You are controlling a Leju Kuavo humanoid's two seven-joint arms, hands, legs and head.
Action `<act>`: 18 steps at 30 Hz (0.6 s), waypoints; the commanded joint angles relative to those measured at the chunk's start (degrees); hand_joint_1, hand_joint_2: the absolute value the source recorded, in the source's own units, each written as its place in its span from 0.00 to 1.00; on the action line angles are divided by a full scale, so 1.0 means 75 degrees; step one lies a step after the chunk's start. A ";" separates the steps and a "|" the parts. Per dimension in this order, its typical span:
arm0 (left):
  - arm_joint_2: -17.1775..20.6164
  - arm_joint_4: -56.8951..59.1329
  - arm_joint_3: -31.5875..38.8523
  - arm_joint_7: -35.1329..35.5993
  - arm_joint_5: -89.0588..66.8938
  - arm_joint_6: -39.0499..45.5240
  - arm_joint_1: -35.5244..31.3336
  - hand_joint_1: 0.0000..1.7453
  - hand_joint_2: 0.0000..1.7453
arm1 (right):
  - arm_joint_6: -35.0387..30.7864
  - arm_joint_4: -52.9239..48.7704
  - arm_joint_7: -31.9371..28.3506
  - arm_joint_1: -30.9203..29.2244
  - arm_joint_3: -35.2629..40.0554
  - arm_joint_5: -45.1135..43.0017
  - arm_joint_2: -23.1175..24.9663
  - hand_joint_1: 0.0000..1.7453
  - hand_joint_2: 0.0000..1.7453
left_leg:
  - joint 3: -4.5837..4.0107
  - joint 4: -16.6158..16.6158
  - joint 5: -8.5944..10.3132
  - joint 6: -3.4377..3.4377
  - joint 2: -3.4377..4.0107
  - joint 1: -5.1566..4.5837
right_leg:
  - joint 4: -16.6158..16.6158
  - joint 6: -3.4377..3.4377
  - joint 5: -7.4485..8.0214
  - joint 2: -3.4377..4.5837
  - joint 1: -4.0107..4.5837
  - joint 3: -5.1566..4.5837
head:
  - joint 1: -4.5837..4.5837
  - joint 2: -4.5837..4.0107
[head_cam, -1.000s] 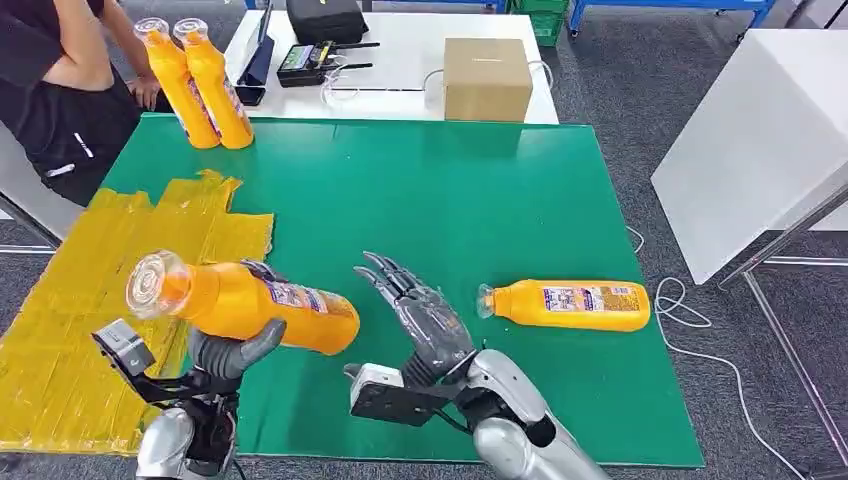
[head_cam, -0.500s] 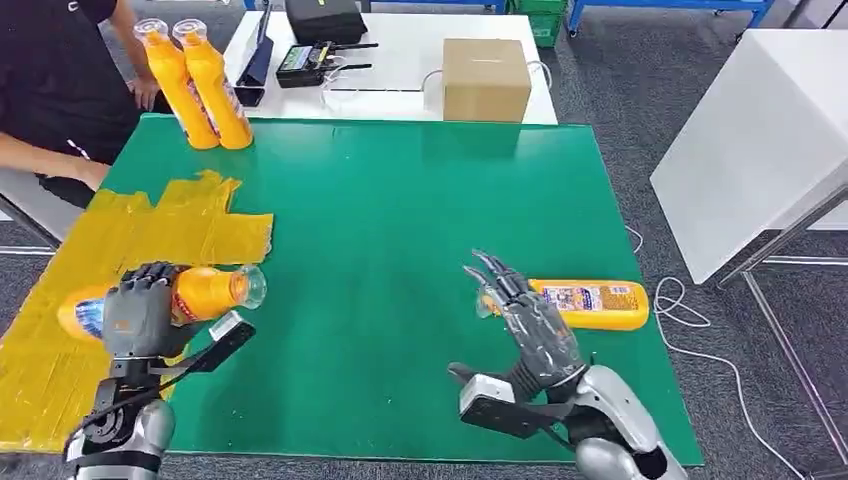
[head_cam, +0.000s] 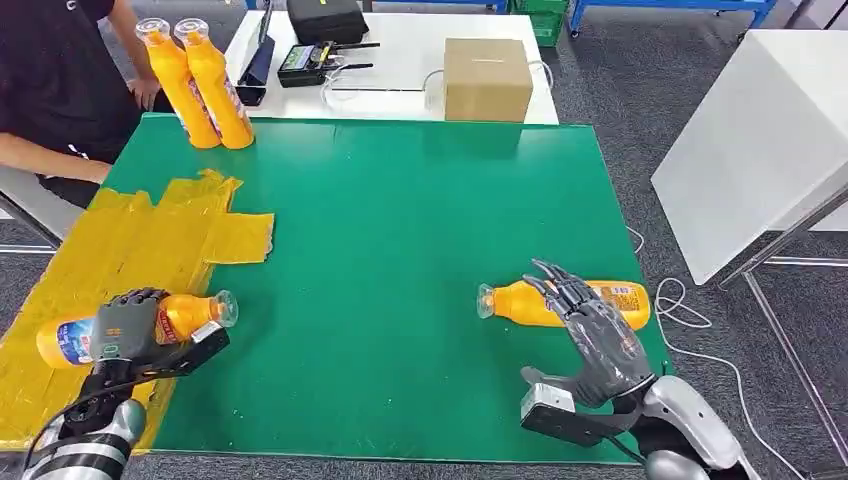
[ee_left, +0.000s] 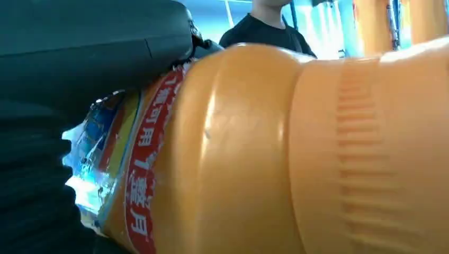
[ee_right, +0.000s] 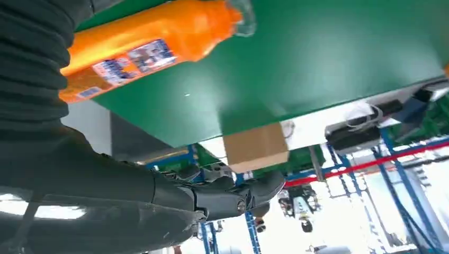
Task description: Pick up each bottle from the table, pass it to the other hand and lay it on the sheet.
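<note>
Left hand [head_cam: 128, 325] gripping an orange bottle [head_cam: 150, 322], now lower at frame's lower left, over the yellow sheet [head_cam: 120, 240]. Right hand [head_cam: 590, 325] empty, fingers spread, shifted rightward over the lying bottle [head_cam: 520, 303] at lower right.

Green table [head_cam: 400, 220] carries a yellow sheet [head_cam: 150, 240] at its left edge, two upright orange bottles [head_cam: 200, 85] beyond the sheet (touching each other), and one lying bottle [head_cam: 520, 303] well right of it.
</note>
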 commanded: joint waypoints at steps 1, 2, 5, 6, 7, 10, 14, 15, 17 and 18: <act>0.0022 0.1335 -0.0412 -0.0012 -0.0033 -0.0202 -0.0614 0.00 1.00 | 0.0521 0.0486 0.0252 0.0142 -0.1047 -0.0146 -0.0471 0.00 1.00 | 0.0017 -0.0002 0.0003 -0.0001 -0.0039 0.0002 | -0.0001 -0.0027 0.0002 -0.0006 0.0005 0.0020 | 0.0000 0.0000; 0.0016 0.1175 -0.0433 -0.0244 0.0164 -0.0217 -0.0522 0.00 0.00 | 0.0547 0.0579 0.0251 0.0213 -0.1179 -0.0119 -0.0462 0.00 1.00 | 0.0016 -0.0004 0.0005 -0.0001 -0.0032 0.0001 | -0.0004 -0.0020 0.0003 -0.0008 0.0005 0.0019 | 0.0000 0.0000; 0.0034 0.1058 -0.0476 -0.0175 0.0107 -0.0191 -0.0453 0.00 0.00 | 0.0551 0.0644 0.0255 0.0218 -0.1272 -0.0115 -0.0480 0.00 1.00 | 0.0023 -0.0006 0.0010 0.0006 -0.0030 0.0004 | -0.0006 -0.0025 0.0008 0.0000 0.0008 0.0023 | -0.0003 0.0000; 0.0034 0.1058 -0.0476 -0.0175 0.0107 -0.0191 -0.0453 0.00 0.00 | 0.0551 0.0644 0.0255 0.0218 -0.1272 -0.0115 -0.0480 0.00 1.00 | 0.0028 -0.0006 0.0011 0.0005 -0.0039 0.0005 | -0.0006 -0.0036 0.0010 0.0002 0.0010 0.0027 | -0.0003 0.0000; 0.0034 0.1058 -0.0476 -0.0175 0.0107 -0.0191 -0.0453 0.00 0.00 | 0.0551 0.0644 0.0255 0.0218 -0.1272 -0.0115 -0.0480 0.00 1.00 | 0.0026 -0.0007 0.0014 0.0006 -0.0030 0.0005 | -0.0007 -0.0029 0.0013 0.0002 0.0010 0.0024 | -0.0003 0.0000; 0.0065 0.0952 -0.0505 -0.0166 0.0103 -0.0246 -0.0417 0.00 0.00 | 0.0577 0.0650 0.0255 0.0204 -0.1265 -0.0107 -0.0434 0.00 1.00 | 0.0023 -0.0007 0.0019 0.0004 -0.0023 0.0003 | -0.0004 -0.0034 0.0020 0.0004 0.0008 0.0020 | -0.0003 0.0000; 0.0065 0.0952 -0.0505 -0.0166 0.0103 -0.0246 -0.0417 0.00 0.00 | 0.0577 0.0650 0.0255 0.0204 -0.1265 -0.0107 -0.0434 0.00 1.00 | 0.0024 -0.0005 0.0018 0.0004 -0.0027 0.0005 | -0.0004 -0.0038 0.0019 0.0003 0.0008 0.0021 | 0.0000 0.0000; 0.0065 0.0952 -0.0505 -0.0166 0.0103 -0.0246 -0.0417 0.00 0.00 | 0.0577 0.0650 0.0255 0.0204 -0.1265 -0.0107 -0.0434 0.00 1.00 | 0.0020 -0.0005 0.0019 0.0004 -0.0021 0.0005 | -0.0004 -0.0034 0.0020 0.0003 0.0008 0.0018 | 0.0000 0.0000; 0.0065 0.0952 -0.0505 -0.0166 0.0103 -0.0246 -0.0417 0.00 0.00 | 0.0577 0.0650 0.0255 0.0204 -0.1265 -0.0107 -0.0434 0.00 1.00 | 0.0020 -0.0005 0.0018 0.0003 -0.0021 0.0004 | -0.0002 -0.0035 0.0019 0.0005 0.0007 0.0017 | -0.0003 0.0000; 0.0075 0.0878 -0.0502 -0.0127 0.0124 -0.0256 -0.0365 0.00 0.00 | 0.0604 0.0636 0.0284 0.0196 -0.1270 -0.0085 -0.0380 0.00 1.00 | 0.0025 -0.0004 0.0015 0.0003 -0.0027 0.0007 | -0.0003 -0.0045 0.0018 0.0009 0.0011 0.0021 | 0.0000 0.0000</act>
